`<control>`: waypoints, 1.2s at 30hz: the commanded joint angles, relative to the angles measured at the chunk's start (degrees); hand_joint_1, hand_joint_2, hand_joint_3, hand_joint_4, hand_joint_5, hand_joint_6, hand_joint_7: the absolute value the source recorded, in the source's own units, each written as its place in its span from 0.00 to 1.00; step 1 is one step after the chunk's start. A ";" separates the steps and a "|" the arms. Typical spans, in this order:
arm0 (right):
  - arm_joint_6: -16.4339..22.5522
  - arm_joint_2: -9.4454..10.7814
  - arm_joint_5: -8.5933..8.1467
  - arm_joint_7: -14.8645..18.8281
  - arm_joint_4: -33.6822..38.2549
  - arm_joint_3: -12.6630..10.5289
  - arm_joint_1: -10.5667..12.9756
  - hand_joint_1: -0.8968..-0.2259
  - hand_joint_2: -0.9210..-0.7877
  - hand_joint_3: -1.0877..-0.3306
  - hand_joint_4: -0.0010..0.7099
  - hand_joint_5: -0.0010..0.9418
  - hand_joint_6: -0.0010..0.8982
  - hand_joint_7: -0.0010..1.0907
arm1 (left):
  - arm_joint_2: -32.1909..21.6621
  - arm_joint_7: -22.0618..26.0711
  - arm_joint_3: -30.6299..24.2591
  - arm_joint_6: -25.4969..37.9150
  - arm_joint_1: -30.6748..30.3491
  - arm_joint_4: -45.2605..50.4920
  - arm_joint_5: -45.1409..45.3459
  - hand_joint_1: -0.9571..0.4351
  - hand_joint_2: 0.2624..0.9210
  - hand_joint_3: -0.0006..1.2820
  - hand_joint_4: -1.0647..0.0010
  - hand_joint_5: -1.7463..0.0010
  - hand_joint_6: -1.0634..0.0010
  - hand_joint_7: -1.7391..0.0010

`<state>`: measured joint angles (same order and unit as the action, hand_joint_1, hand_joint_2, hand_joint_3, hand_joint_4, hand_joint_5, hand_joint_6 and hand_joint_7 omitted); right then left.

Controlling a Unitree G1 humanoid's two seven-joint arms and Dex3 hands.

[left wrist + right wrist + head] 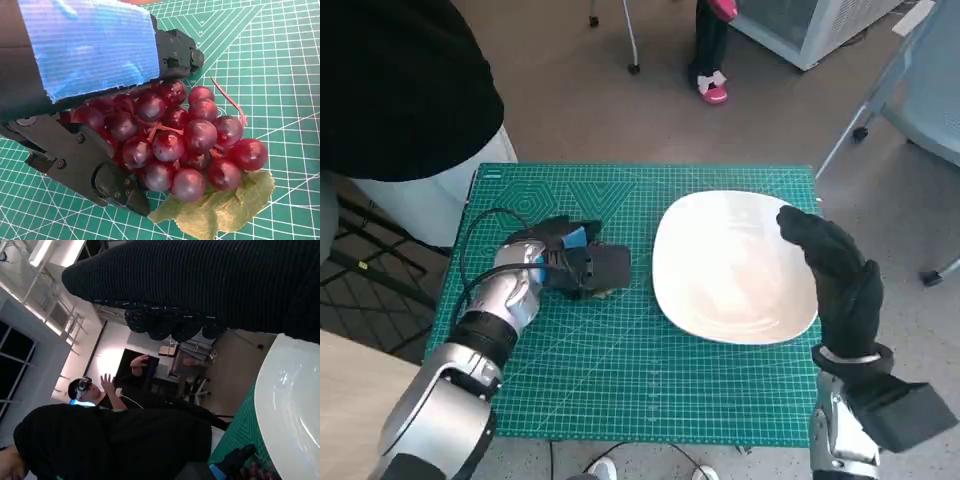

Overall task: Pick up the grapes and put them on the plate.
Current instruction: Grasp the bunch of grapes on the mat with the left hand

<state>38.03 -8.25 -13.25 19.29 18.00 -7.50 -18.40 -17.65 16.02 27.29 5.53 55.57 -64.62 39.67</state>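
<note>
left hand (pixel 570 262) seemingly cups grapes (pixel 185 142) beside plate (pixel 735 268).

Head view, left of centre: left robot hand (pixel 570 262) covers the grapes (pixel 605 293) almost wholly. Right robot hand (pixel 835 275) overlaps the plate (pixel 720 270) rim; its fingers show plainly.

You're looking at one bunch of grapes (pixel 185 145), one leaf (pixel 225 210) under it, one white plate (pixel 730 270), one green mat (pixel 650 380), and two hands: left hand (pixel 570 262), right hand (pixel 835 275).
</note>
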 commanded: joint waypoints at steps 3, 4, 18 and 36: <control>-0.63 -0.33 -0.14 0.46 0.80 -0.08 0.77 0.42 0.00 0.29 0.59 0.00 0.09 0.37 | 1.17 -3.17 0.61 -1.69 -0.74 -3.31 -0.52 0.66 0.73 0.02 0.75 0.97 0.68 0.97; -0.64 -0.37 -0.17 0.49 0.82 -0.09 0.76 0.42 0.00 0.29 0.59 0.00 0.09 0.37 | 1.24 -3.91 0.75 -2.00 -0.76 -3.59 -0.39 0.67 0.75 0.02 0.69 0.96 0.65 0.97; -0.63 -0.91 -0.41 0.83 1.18 -0.29 0.47 0.42 0.00 0.29 0.60 0.00 0.09 0.37 | 1.10 -10.26 4.64 -3.71 -1.08 -4.41 2.03 0.94 0.99 0.10 0.42 0.26 0.27 0.93; -0.62 -0.80 -0.55 1.15 1.29 -0.37 0.28 0.42 0.00 0.28 0.60 0.00 0.09 0.37 | 0.68 -8.15 5.38 -4.68 -0.33 -4.74 0.95 0.94 1.00 0.16 0.50 0.21 0.31 0.94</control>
<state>38.01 -8.85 -13.38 19.89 18.43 -7.76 -18.83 -17.21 6.62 31.96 0.85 57.03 -67.85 40.39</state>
